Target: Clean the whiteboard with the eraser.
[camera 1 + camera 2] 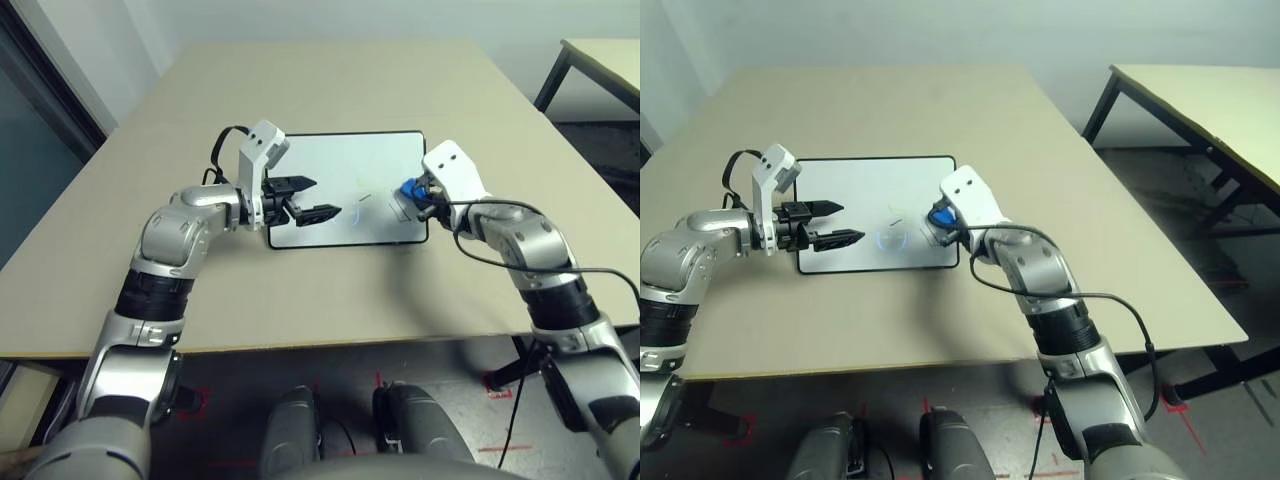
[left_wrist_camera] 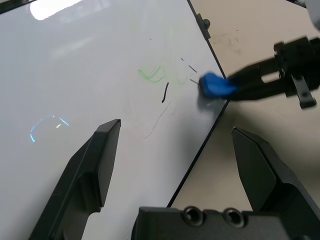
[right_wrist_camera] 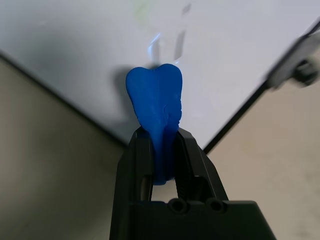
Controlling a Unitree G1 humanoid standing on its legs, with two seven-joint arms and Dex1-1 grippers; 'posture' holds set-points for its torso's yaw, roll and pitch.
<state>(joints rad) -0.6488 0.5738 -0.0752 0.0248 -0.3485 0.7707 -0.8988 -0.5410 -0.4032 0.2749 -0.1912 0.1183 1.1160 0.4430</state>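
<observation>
Beige table (image 1: 330, 290): whiteboard (image 1: 340, 160); right gripper (image 3: 161, 150) pinching eraser (image 3: 155, 102).

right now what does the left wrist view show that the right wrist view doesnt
Left wrist view alone: the left end effector open above the flat white black-framed whiteboard, and green and black scribbles. Right wrist view alone: the right end effector close up, shut on the small bright blue eraser. Both: eraser at the whiteboard's edge, beige table.
</observation>
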